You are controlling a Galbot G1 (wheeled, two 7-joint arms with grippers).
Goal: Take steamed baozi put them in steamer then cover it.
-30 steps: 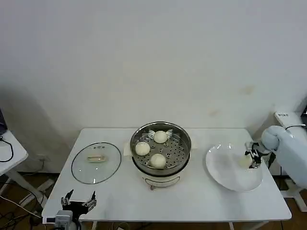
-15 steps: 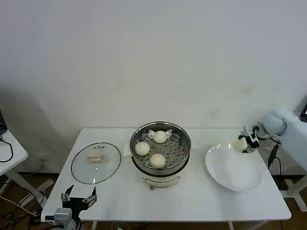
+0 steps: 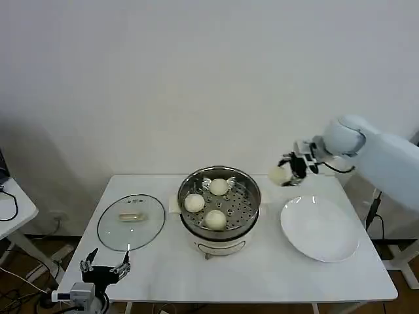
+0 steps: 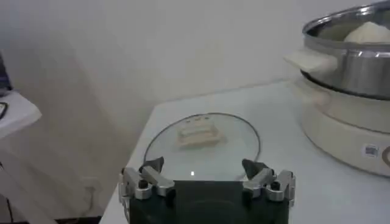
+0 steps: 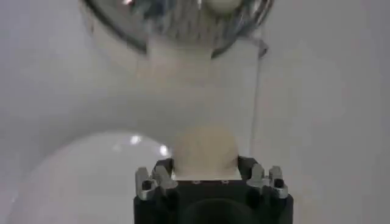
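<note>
Right now my landmark is the steamer (image 3: pixel 219 209), a heavy, rigid steel pot sitting mid-worktop (image 3: pixel 163 268); I judge it won't budge under a light drop. Beside it toward my left lies the cover (image 3: pixel 131 221), flat on the worktop; glass is fragile and slick, so I'd take it by its cream bar handle (image 3: pixel 131 215). On the other side of the steamer sits the white plate (image 3: pixel 319 229). Three steamed baozi (image 3: pixel 215 218) rest in the basket. The fourth baozi (image 3: pixel 278 174) hangs in the air between plate and steamer, pinched in my right end effector (image 3: pixel 285 171); it is soft and light, so I hold gently at its sides. My left end effector (image 3: pixel 105 271) waits near the cover, fingers spread wide.
</note>
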